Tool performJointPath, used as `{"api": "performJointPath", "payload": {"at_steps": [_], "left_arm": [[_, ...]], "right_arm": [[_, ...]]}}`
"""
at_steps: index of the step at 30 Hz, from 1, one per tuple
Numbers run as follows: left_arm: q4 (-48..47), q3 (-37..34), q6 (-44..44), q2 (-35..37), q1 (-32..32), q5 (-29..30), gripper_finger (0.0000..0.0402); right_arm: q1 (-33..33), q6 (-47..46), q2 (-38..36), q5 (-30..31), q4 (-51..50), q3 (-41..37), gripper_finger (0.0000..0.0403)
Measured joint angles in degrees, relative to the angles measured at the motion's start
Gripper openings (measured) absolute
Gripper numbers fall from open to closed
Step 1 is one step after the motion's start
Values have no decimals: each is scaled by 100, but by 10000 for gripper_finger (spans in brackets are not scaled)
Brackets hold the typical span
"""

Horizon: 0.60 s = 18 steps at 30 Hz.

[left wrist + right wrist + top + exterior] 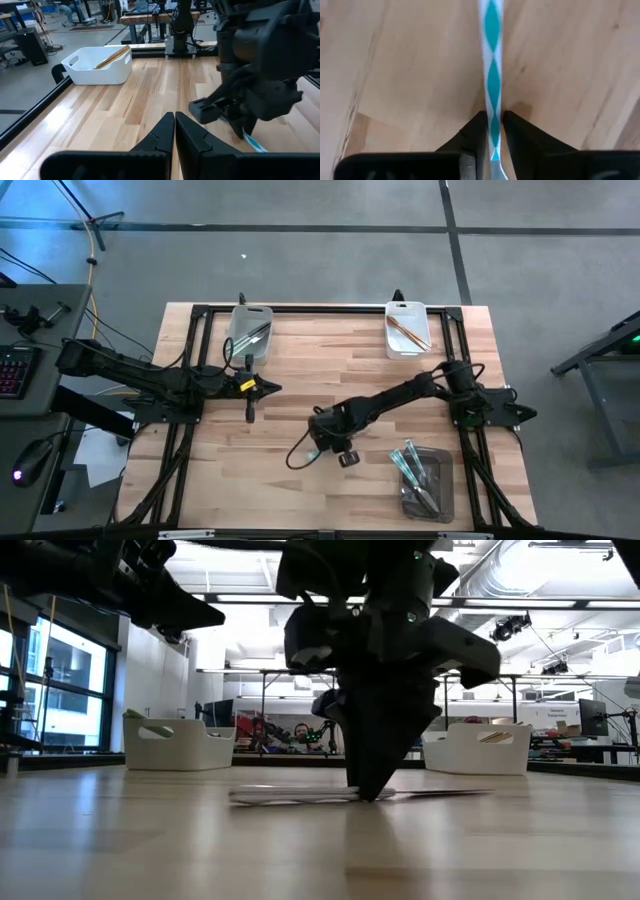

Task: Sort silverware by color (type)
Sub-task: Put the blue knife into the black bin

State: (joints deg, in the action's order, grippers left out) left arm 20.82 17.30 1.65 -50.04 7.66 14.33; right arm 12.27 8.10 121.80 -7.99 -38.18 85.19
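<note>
Teal-patterned, a slim utensil handle (492,90) lies flat on the wooden table (330,370) just below the high view's centre, pinched between the right gripper (492,131) fingers, which touch down there. Left of centre, the left gripper (174,131) hangs with fingers pressed together, grasping nothing.

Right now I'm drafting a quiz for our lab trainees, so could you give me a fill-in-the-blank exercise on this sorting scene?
1. The right gripper closes on a utensil patterned white and ____.
2. That utensil lies on the ____.
3. The white bin in the left wrist view holds ____-coloured silverware.
4. The left gripper's fingers are ____.

Missing words: teal; table; gold; shut
</note>
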Motion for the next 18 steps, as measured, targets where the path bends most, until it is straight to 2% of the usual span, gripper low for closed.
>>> {"api": "performJointPath", "payload": {"at_steps": [11, 18], "left_arm": [[0, 0, 4, 0, 0, 0, 5], [-3, 0, 52, 0, 0, 189, 5]], "right_arm": [[-443, -1439, -9, -186, -478, -2, 32], [-704, -1714, -93, -959, -707, -31, 15]]}}
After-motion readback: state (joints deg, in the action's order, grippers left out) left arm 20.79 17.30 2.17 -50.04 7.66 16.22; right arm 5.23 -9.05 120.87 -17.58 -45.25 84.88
